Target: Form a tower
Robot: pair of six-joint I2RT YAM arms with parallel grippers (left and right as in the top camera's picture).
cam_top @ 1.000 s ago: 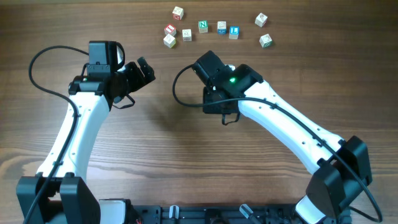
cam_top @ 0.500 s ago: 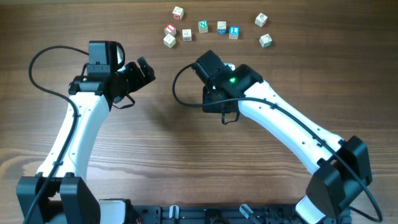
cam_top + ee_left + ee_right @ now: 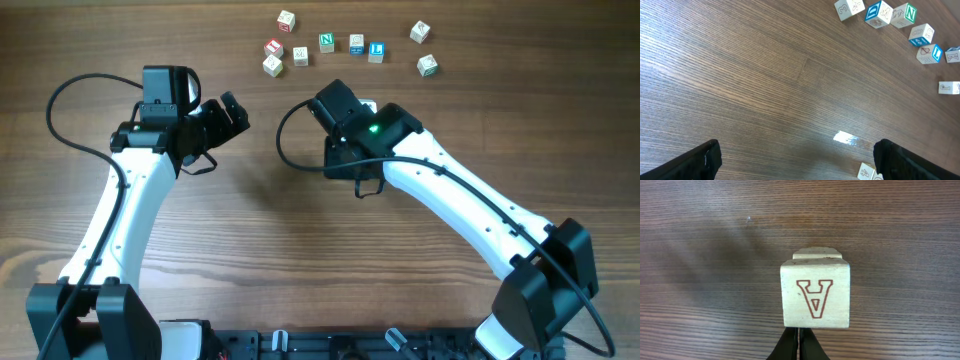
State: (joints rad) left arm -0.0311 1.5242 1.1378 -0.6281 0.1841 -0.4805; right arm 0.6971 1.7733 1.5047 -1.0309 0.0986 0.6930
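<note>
In the right wrist view I look down on the tower (image 3: 815, 296). Its top cube is pale wood with a red letter A, and the edge of a lower cube (image 3: 817, 254) shows behind it. My right gripper (image 3: 799, 341) is shut with nothing between its fingers, and its tips sit at the near edge of the top cube. From overhead the right arm (image 3: 372, 132) hides most of the tower. The left wrist view catches a pale cube of the tower (image 3: 866, 172) at the bottom edge, beside the right finger. My left gripper (image 3: 802, 165) is open over bare table, empty.
Several loose letter cubes lie along the far side of the wooden table, among them a green N cube (image 3: 326, 41), a blue cube (image 3: 376, 50) and a red one (image 3: 273, 47). The left wrist view shows the same row (image 3: 878, 12) at its top right.
</note>
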